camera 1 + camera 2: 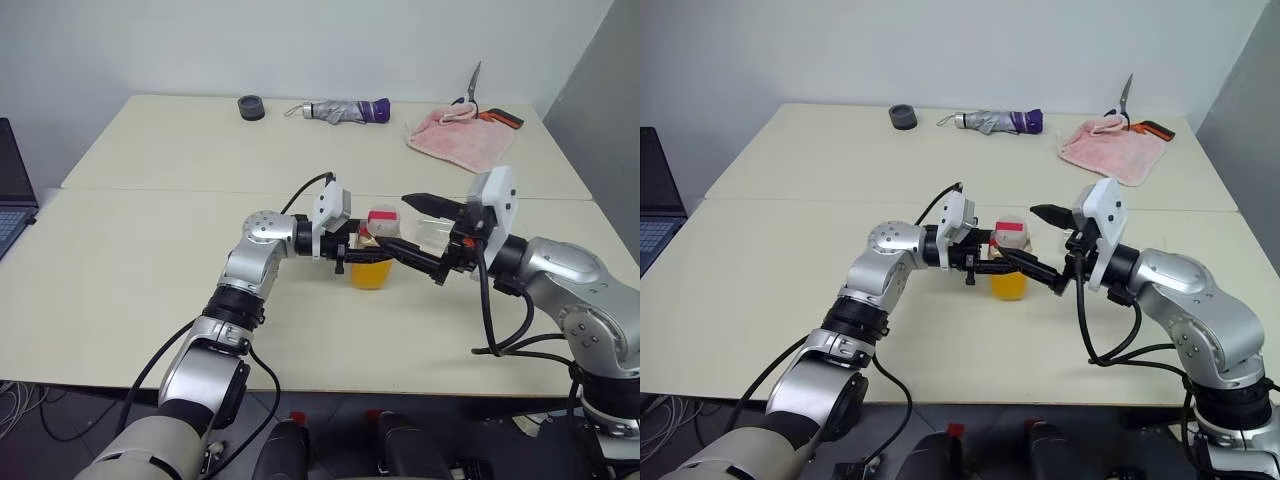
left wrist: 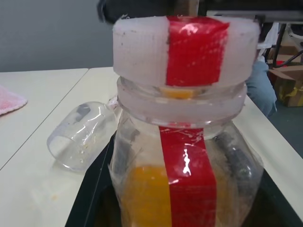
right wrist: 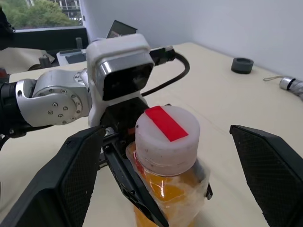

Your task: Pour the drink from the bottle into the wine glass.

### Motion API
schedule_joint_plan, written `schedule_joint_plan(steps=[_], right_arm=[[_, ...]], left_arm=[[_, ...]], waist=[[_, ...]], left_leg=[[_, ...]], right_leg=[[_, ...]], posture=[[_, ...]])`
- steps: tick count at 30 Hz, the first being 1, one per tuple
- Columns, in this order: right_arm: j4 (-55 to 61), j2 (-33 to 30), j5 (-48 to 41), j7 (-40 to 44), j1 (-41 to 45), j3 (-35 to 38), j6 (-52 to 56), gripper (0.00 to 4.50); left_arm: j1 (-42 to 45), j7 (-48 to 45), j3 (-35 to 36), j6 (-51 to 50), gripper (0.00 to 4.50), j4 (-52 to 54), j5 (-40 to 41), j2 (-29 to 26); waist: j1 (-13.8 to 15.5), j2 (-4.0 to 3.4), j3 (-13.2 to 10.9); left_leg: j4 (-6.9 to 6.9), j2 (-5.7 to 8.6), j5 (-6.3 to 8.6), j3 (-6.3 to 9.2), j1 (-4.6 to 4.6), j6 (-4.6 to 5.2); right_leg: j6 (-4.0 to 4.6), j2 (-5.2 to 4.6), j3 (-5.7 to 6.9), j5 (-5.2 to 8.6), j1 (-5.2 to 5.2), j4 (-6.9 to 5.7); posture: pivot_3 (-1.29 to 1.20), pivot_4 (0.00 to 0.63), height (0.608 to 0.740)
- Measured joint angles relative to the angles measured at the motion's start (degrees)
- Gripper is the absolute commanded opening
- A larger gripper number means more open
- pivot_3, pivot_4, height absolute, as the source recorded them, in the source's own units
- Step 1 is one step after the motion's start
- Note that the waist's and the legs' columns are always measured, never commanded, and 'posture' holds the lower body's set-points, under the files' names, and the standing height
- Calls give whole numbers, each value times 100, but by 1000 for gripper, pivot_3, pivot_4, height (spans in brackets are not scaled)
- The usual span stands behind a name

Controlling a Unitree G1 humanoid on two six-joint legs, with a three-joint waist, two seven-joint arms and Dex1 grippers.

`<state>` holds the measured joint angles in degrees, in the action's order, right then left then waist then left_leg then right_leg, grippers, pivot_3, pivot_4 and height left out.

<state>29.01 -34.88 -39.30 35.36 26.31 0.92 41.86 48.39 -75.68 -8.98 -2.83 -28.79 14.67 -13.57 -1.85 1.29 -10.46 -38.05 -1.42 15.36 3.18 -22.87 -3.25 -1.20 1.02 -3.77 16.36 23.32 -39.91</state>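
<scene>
My left gripper [image 1: 352, 257] is shut on the body of the bottle [image 2: 184, 156] and holds it upright just above the table. The bottle is clear plastic with a white cap [image 3: 165, 137] and a red strip running over the cap and down its side. The orange drink [image 1: 369, 274] fills its lower part. My right gripper [image 3: 166, 132] is open, one finger on each side of the cap without touching it. A clear wine glass [image 2: 81, 136] lies on its side on the table just beyond the bottle, its stem hidden.
At the back of the table lie a pink cloth [image 1: 460, 140], scissors [image 1: 472, 90], a folded umbrella [image 1: 345, 110] and a small dark round object [image 1: 251, 107]. A laptop [image 1: 10, 195] sits at the far left. A seam [image 1: 150, 190] runs between the two tabletops.
</scene>
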Motion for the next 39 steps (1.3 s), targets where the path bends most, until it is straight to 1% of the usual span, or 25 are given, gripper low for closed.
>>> schedule_joint_plan(steps=[10, 13, 17, 18, 19, 23, 27, 30, 32, 34, 36, 38, 39], right_arm=[[-295, 250, 46, 84, 260, -225, -13, 4500], [-347, 280, 92, 95, 349, -234, -29, 3874], [-423, 371, 175, 97, 368, -271, -59, 2519], [-438, 374, 222, 94, 369, -273, -77, 2115], [-443, 374, 230, 99, 368, -277, -92, 1850], [-443, 351, 434, 195, 368, -347, -240, 1829], [-381, 178, 927, 349, 367, -572, -689, 1804], [-379, 164, 1310, 436, 322, -703, -1143, 1756], [-374, 196, 1352, 454, 231, -686, -1311, 1755], [-360, 384, 1063, 413, 67, -479, -1217, 1743], [-301, 500, 513, 264, -86, -28, -915, 1742], [-269, 396, 200, 86, -194, 514, -701, 1741], [-212, 307, 63, 15, -386, 881, -613, 1741]], left_arm=[[-46, -1, -8, 0, 1779, 6, 0, -4], [-46, -1, -9, 0, 1779, 8, 0, -5], [-47, -1, -11, -1, 1779, 13, 0, -5], [-52, -15, -14, -1, 1779, 18, 0, -6], [-55, -14, -14, -1, 1779, 18, 0, -8], [-63, -9, -16, 0, 1778, 20, -2, -16], [-97, 7, -34, -31, 1771, 19, -20, -18], [-97, 17, -32, -32, 1768, 34, -16, -19], [-101, 17, -31, -32, 1768, 76, -16, -23], [-111, 20, -31, -34, 1768, 139, -15, -20], [-122, 31, -31, -40, 1768, 174, -14, -19], [-169, 35, -33, -48, 1768, 201, -13, -24], [-199, 46, -32, -52, 1768, 222, -8, -30]], waist=[[-2, 0, 0], [-1, 0, 0], [-1, 0, 0], [-1, 0, 0], [-1, 0, 0], [-2, 0, 0], [-2, 0, 0], [-1, 0, 0], [-1, 0, 0], [0, 0, 0], [5, 0, 0], [12, 0, 0], [18, 0, 0]], left_leg=[[0, 0, 0, 1, 0, 0], [0, -1, 0, 1, 0, 0], [0, -1, 0, 1, 0, 0], [0, -1, 0, 1, 0, 0], [0, -1, 0, 1, 0, 0], [0, -1, 0, 1, 0, 0], [0, -1, 0, 2, 0, 0], [0, -1, 0, 3, 0, 0], [0, -1, 0, 2, 0, 0], [-1, -1, 0, 2, -1, 0], [-1, -1, 0, 1, -1, -1], [-2, -1, 0, 1, -1, 0], [-1, 0, 0, 2, -1, 0]], right_leg=[[0, 0, 1, 0, 0, 0], [0, 0, 1, 0, 0, 0], [0, 0, 1, 0, 0, -1], [0, 0, 1, 0, 0, 0], [0, 0, 1, 0, 0, -1], [0, 0, 2, 0, 0, -1], [0, 0, 3, 0, 0, 1], [0, 0, 4, 0, 0, 1], [0, 0, 2, 0, 0, 1], [0, -1, 2, 0, 0, 0], [1, -3, 1, 0, 0, -2], [1, -8, 1, 0, 0, -2], [0, -8, 2, 0, -2, 0]], posture=[[0, 150, 740], [0, 150, 740], [0, 150, 740], [0, 150, 740], [0, 150, 740], [0, 150, 740], [0, 150, 740], [0, 150, 740], [0, 150, 740], [0, 150, 740], [0, 150, 740], [0, 150, 740], [0, 150, 740]])
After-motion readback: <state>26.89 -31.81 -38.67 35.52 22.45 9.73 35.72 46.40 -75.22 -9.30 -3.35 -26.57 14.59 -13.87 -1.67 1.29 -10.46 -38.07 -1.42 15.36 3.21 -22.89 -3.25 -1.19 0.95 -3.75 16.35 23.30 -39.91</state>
